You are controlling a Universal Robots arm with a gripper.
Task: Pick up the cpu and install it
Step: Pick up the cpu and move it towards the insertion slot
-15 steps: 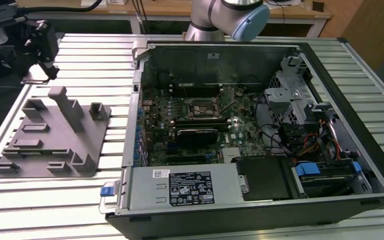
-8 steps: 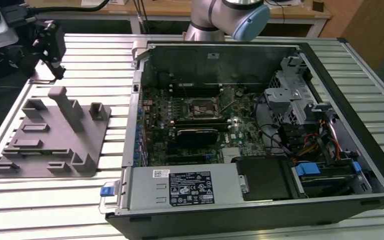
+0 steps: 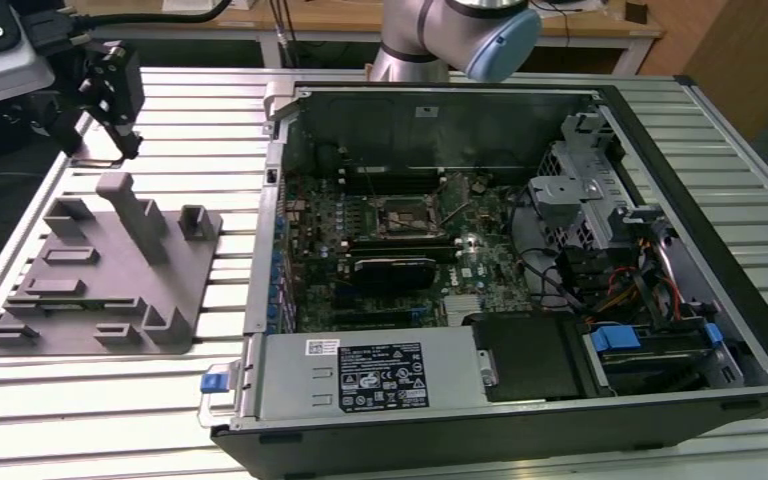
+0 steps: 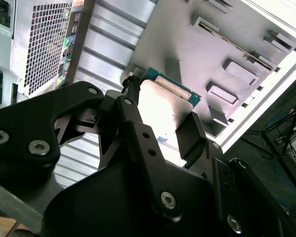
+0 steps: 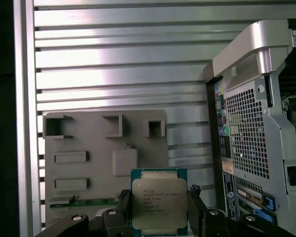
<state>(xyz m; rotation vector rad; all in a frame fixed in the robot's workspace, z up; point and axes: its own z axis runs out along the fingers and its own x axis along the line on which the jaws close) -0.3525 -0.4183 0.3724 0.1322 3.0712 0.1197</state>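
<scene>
First wrist view: flat, square, silvery-topped cpu (image 5: 159, 203) in black gripper (image 5: 159, 196)

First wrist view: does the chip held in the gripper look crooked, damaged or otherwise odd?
Nothing stands out. The flat square cpu, silvery metal top with a green rim, sits straight between the black gripper's fingers with no visible damage, its edges parallel to the grey plastic fixture block seen behind it.

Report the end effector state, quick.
End effector: closed on the small flat square silvery-topped cpu, which sits clamped between its two black fingers.
</scene>
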